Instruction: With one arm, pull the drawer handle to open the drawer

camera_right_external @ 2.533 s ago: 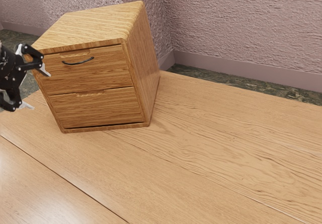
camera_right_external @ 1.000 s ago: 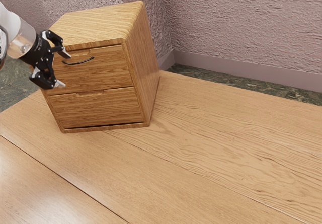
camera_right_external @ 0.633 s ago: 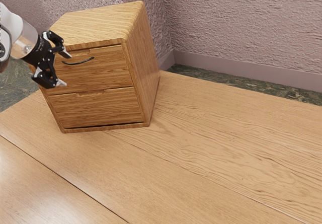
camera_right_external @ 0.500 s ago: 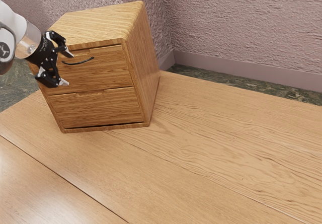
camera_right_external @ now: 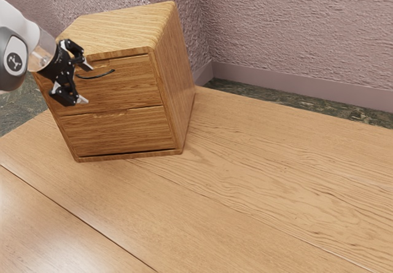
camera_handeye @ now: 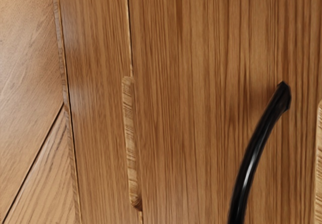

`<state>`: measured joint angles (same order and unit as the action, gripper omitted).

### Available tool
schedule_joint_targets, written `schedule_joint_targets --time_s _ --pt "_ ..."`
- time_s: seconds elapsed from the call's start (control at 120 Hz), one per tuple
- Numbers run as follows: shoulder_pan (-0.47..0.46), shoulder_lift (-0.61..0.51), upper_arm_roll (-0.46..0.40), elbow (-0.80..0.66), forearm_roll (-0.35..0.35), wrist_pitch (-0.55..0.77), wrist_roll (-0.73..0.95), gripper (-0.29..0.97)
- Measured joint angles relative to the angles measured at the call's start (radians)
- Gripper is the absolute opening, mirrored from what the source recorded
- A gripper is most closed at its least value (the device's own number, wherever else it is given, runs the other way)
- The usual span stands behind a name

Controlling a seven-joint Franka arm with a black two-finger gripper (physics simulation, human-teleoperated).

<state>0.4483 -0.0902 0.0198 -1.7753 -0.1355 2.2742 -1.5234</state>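
Gripper (camera_right_external: 81, 78) at cabinet (camera_right_external: 123, 27) front, level with top drawer (camera_right_external: 126, 89), jaws spread wide (one finger above handle line, one below). Black curved handle (camera_right_external: 101, 74) on top drawer, just under cabinet's top edge. Handle's end toward arm lies between fingers; contact cannot be told. Top drawer front flush with cabinet face, shut. Lower drawer (camera_right_external: 116, 132) beneath it, also flush. Cabinet stands on wooden table (camera_right_external: 258, 181). Wrist view: handle (camera_handeye: 254, 153) arcs across drawer front, close ahead of hand.
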Motion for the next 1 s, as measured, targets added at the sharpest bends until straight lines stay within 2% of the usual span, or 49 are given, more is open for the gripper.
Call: schedule_joint_targets --time_s 0.417,0.667,1.0 --pt "-0.006 -0.005 0.006 -0.033 -0.002 0.002 0.0 0.65" --pt "-0.015 -0.084 0.009 -0.126 0.0 0.001 -0.001 0.65" --pt "-0.016 -0.293 0.008 -0.318 0.001 -0.002 -0.002 0.65"
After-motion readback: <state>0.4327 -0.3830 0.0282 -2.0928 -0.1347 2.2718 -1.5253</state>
